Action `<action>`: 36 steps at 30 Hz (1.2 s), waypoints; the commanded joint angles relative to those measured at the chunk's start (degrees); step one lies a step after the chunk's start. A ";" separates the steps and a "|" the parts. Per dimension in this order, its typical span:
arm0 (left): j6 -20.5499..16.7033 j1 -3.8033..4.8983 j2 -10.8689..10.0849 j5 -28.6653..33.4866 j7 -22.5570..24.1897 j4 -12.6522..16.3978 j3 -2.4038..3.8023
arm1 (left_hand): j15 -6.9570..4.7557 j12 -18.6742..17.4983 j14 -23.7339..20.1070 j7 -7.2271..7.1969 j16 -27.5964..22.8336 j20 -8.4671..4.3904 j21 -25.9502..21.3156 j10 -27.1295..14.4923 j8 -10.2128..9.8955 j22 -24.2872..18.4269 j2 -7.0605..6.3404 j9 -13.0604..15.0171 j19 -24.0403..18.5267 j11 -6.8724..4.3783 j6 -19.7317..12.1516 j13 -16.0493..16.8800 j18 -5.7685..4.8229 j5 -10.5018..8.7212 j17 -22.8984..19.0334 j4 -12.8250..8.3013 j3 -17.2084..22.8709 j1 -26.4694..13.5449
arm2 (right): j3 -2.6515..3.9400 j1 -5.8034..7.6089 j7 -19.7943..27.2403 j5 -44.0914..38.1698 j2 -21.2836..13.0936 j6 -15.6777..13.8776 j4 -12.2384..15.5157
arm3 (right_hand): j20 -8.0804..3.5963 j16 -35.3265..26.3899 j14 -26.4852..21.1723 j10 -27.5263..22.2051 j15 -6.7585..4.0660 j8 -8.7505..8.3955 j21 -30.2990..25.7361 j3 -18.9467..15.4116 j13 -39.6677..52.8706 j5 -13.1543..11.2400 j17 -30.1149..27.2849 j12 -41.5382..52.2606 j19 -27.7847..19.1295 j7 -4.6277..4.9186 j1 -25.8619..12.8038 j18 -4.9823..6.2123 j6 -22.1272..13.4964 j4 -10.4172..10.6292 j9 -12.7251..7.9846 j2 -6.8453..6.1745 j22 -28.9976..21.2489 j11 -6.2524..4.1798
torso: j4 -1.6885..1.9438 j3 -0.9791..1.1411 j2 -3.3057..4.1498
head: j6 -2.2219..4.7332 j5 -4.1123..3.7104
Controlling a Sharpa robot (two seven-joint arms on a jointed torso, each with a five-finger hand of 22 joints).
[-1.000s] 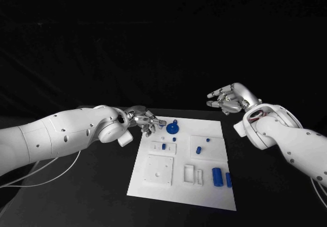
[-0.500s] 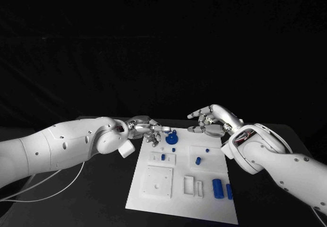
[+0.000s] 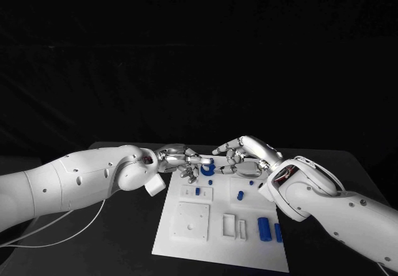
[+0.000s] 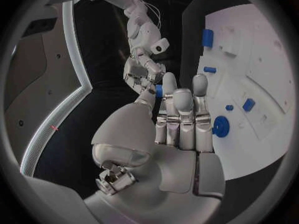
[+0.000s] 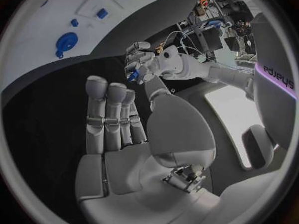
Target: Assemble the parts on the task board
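Blue small part (image 3: 204,170): you're pinching it in the L hand (image 3: 176,158) at the task board's (image 3: 217,244) 12 o'clock edge, likely for handover. R hand (image 3: 242,156) is facing it, fingers apart, empty. Round blue part (image 5: 65,41) is sitting on board.

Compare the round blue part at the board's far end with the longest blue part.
The round part is disc-shaped; the long part is a thick cylinder. The round part sits at the far end; the long part lies near the near right corner. Both are blue, on the white task board.
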 commanded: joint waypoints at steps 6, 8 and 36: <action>1.82 -0.01 0.23 -1.86 1.31 0.46 0.04 | -0.14 -0.31 -0.42 0.03 0.35 0.12 -0.24 2.08 -0.26 0.80 2.11 -0.34 -0.16 -2.12 0.57 0.12 -0.86 -0.27 -0.19 -5.62 5.18 1.72 | -0.67 -0.04 1.02 -0.39 0.30 -0.22 0.62 | 0.16 0.37 -0.27 0.03 -0.10 -0.20 0.33 -0.07 0.01 0.77 -0.12 0.40 0.81 -0.41 -0.51 0.37 1.06 1.04 -0.06 1.00 3.11 -0.17 | 0.00 0.01 0.00 | -0.46 -0.05; 1.98 -0.01 0.28 -1.99 1.23 0.51 0.04 | -0.14 -0.32 -0.44 0.03 0.41 0.12 -0.23 2.06 -0.30 0.79 2.07 -0.48 -0.18 -2.12 0.65 0.14 -0.87 -0.42 -0.23 -5.59 5.06 1.75 | -0.86 -0.04 1.04 0.00 0.38 -0.37 0.52 | 0.07 0.41 -0.29 -0.16 -0.18 -0.22 0.17 1.24 -0.09 0.23 -0.17 0.41 0.84 -0.51 -1.12 0.31 1.61 1.92 -0.06 1.49 3.08 -0.23 | 0.03 -0.01 -0.02 | -0.53 -0.04; 2.72 0.00 0.60 -2.54 0.98 0.92 0.04 | -0.11 -0.45 -0.60 0.00 0.51 0.14 -0.22 1.98 -0.45 0.79 1.91 -1.11 -0.27 -2.13 0.83 0.18 -0.91 -0.86 -0.48 -5.18 4.45 2.11 | -1.81 -0.04 0.80 0.58 0.83 1.45 -0.38 | -0.73 0.66 0.06 0.82 -0.99 -0.16 1.66 8.17 0.79 -1.18 -0.12 1.64 1.07 -2.31 -2.65 -0.39 7.76 2.42 0.15 2.13 3.34 -1.37 | -0.01 0.04 -0.02 | -1.30 0.06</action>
